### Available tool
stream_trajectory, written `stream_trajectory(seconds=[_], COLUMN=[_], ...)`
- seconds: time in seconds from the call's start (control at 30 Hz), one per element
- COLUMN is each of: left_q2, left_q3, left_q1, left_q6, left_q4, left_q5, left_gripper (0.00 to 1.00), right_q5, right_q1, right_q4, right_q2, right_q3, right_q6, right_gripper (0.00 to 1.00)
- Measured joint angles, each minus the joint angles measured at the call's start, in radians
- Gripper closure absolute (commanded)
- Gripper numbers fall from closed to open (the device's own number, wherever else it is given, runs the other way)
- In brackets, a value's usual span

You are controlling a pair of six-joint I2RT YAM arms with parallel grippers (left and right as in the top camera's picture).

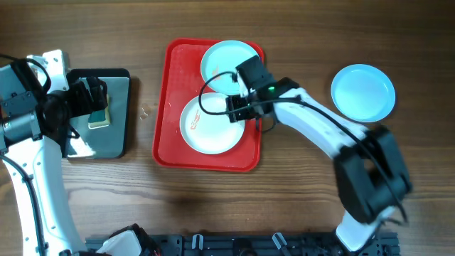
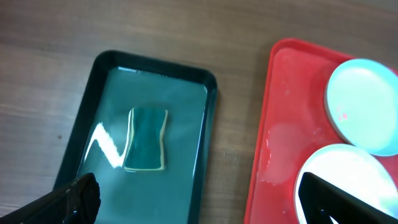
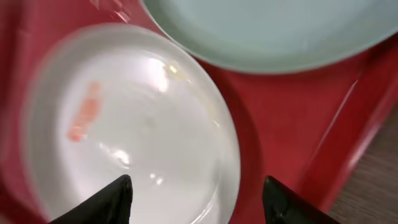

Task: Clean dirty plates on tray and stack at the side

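- Red rectangular plastic tray (image 1: 165,107) with a raised rim lies in the middle of the wooden worktop (image 1: 298,206).
- A round white plate (image 1: 206,131) sits in the near half of the tray, with an orange-red smear (image 3: 84,118) on its face.
- A round pale turquoise plate (image 1: 222,58) sits in the tray's far right corner, just beside the white one.
- A second pale turquoise plate (image 1: 362,92) rests on the bare worktop, well apart to the right of the tray.
- The right pincer (image 3: 196,205) hangs over the white plate's right edge. Its fingers are spread and straddle the rim without pinching it.
- A smaller black tray (image 2: 208,124) with a shiny base lies left of the red one. A green sponge (image 2: 146,140) with pale edges lies flat in it.
- The left pincer (image 2: 205,205) hovers above the black tray, spread wide and holding nothing.
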Motion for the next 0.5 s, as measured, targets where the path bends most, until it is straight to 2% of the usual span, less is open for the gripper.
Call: stream_trajectory(seconds=[0.27,0.5], left_q2=[0.143,0.278], left_q3=[0.0,0.0], left_q1=[-0.01,-0.039], left_q6=[0.001,0.001], left_q4=[-0.021,0.031], left_q5=[-0.019,-0.035], left_gripper=[0.0,0.0], right_q5=[0.052,0.076], right_q1=[0.0,0.0], right_q4=[-0.011,-0.091], right_q2=[-0.404,-0.589], right_q3=[0.014,0.017], right_q6=[-0.087,-0.173], right_gripper=[0.27,0.26])
